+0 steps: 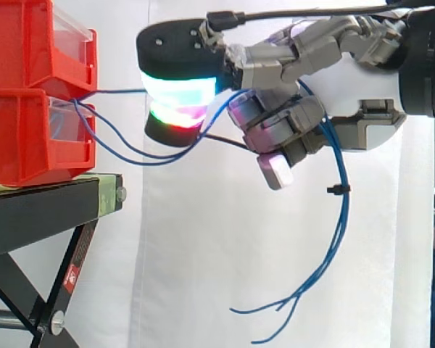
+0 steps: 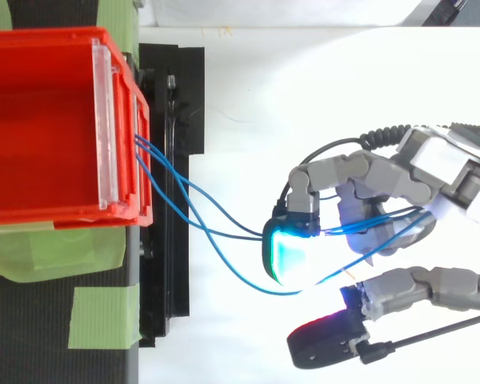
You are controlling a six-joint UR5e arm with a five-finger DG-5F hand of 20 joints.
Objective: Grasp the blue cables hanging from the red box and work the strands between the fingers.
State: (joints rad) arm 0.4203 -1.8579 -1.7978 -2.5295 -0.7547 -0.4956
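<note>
Where red bins (image 1: 22, 138) top a black stand (image 1: 36, 214), white curtain (image 1: 203, 254) hangs.

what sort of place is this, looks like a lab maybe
Probably a robotics lab test rig: stacked red plastic bins on a black metal stand, a plain white curtain behind, and a robot hand curled round thin blue cables.
</note>
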